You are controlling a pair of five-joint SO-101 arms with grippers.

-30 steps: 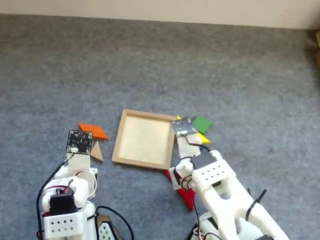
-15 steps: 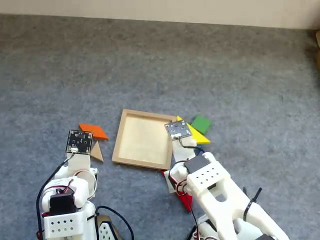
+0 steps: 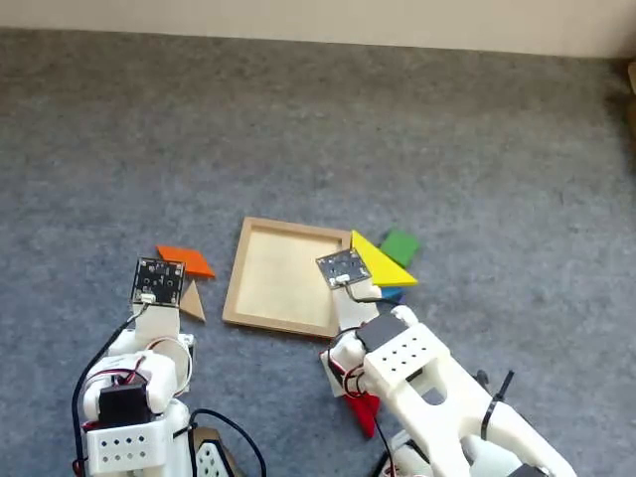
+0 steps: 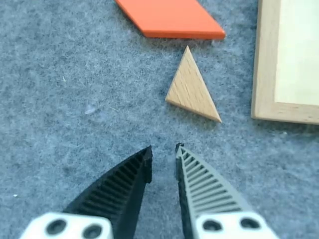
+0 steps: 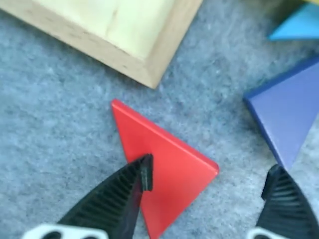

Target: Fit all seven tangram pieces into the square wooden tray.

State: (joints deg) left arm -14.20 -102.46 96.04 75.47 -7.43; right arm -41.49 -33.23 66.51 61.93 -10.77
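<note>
Tray [image 3: 235, 270], square and wooden, lies flat on the grey carpet [image 3: 467, 149] in the middle of the high view; its rim also shows in the left wrist view [image 4: 261, 59] and the right wrist view [image 5: 149, 64].

The right gripper [image 5: 211, 174] hangs at 5 o'clock from the tray with its fingers spread wide. One fingertip [image 5: 145, 172] sits over the red triangle [image 5: 164, 169]; the other is over carpet beside an indigo piece [image 5: 289, 109]. Whether it touches the red triangle cannot be told.

The left gripper [image 4: 163, 153] hangs at 8 o'clock from the tray, its fingers a narrow gap apart, holding nothing, over bare carpet.

The yellow triangle [image 3: 380, 261] lies against the tray's rim at 3 o'clock. The red triangle [image 3: 363, 409] is on the carpet at 5 o'clock, partly under the right arm. The orange parallelogram [image 3: 187, 260] [image 4: 169, 17] is at 9 o'clock, apart from the tray. The green piece [image 3: 400, 244] lies at 2 o'clock, beside the yellow triangle. The small wooden triangle [image 3: 191, 301] [image 4: 192, 89] is at 8 o'clock, just beyond the left fingertips. A light blue piece [image 5: 299, 25] shows past the indigo one.
</note>
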